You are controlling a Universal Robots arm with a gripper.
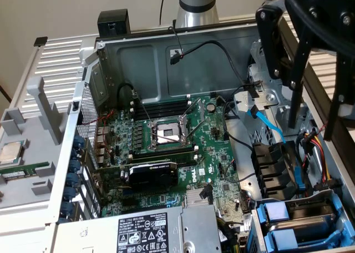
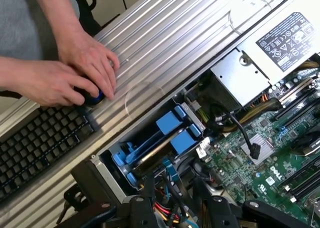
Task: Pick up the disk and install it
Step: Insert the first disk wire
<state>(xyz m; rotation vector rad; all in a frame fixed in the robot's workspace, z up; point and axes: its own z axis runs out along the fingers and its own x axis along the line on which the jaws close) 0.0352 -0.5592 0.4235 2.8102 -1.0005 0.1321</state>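
My gripper (image 1: pixel 302 109) hangs over the right side of the open computer case, above the drive bay (image 1: pixel 299 225). Its black fingers (image 2: pixel 142 213) stand apart with only cables showing between them, so it is open and holds nothing. Blue plastic carriers (image 2: pixel 170 135) sit edge-on in the bay, with a thin strip of silver metal between them. I cannot tell whether that strip is the disk. My gripper (image 2: pixel 181 215) is above the bay and apart from the carriers.
The motherboard (image 1: pixel 166 147) fills the case floor, with the grey power-supply box (image 1: pixel 150 231) at the near edge. A small silver CPU chip (image 1: pixel 11 152) lies on the grey tray at the exterior view's left. A person's hands (image 2: pixel 75 73) rest beside a black keyboard (image 2: pixel 40 143).
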